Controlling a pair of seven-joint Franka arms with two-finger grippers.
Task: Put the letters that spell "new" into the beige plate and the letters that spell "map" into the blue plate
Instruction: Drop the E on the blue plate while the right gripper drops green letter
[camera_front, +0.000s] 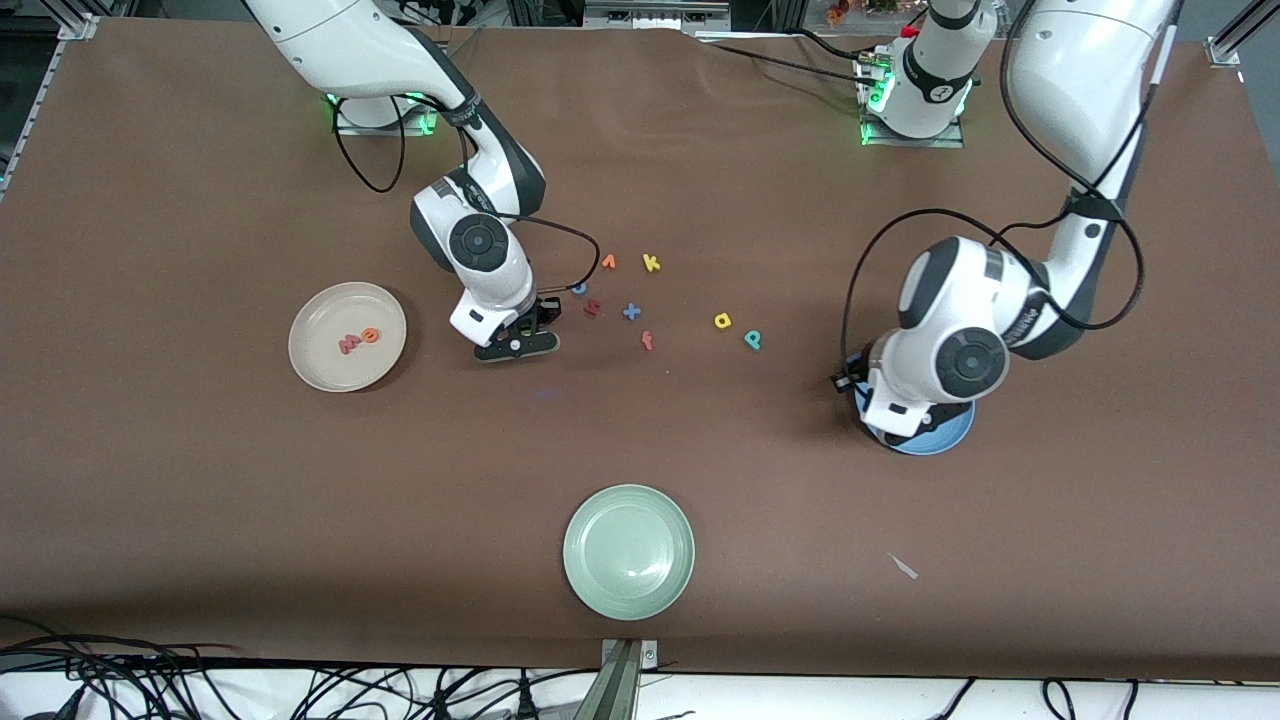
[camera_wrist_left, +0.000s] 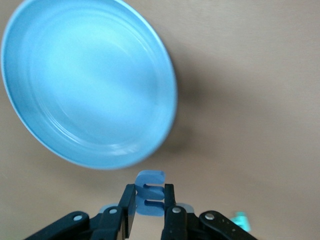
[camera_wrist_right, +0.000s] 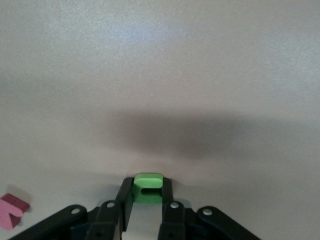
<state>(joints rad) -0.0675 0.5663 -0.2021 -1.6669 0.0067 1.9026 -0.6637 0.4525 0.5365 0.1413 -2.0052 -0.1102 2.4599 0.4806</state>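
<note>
Nearest the front camera, on the brown table (camera_front: 200, 520), sits a pale green plate (camera_front: 628, 551), with a small whitish scrap (camera_front: 903, 566) lying toward the left arm's end.

Farther from the camera, at the left arm's end, the blue plate (camera_front: 935, 436) shows only as a crescent under the left arm. The left gripper (camera_wrist_left: 150, 200) hangs over the table just beside that plate's rim, its fingers pressed onto the blue m (camera_wrist_left: 150, 192), which stands on edge between them (the wrist view shows the plate (camera_wrist_left: 90, 80) holding nothing).

At the right arm's end lies the beige plate (camera_front: 347, 336), with the salmon-pink w (camera_front: 349, 344) and the orange e (camera_front: 371, 336) lying side by side in it. Beside it, toward the middle of the table, the right gripper (camera_wrist_right: 147, 200) is low over the table with its fingers pinching the green n (camera_wrist_right: 148, 188); a pink letter piece (camera_wrist_right: 12, 211) lies near it.

Past that gripper, toward the robots' bases, the loose letters are scattered: a red-orange f (camera_front: 647, 341), the teal p (camera_front: 753, 340), the yellow a (camera_front: 722, 321), a blue x (camera_front: 631, 312), a reddish letter (camera_front: 592, 308), a blue o (camera_front: 578, 288), then an orange v (camera_front: 608, 262) and a yellow k (camera_front: 651, 263), farthest from the camera.
</note>
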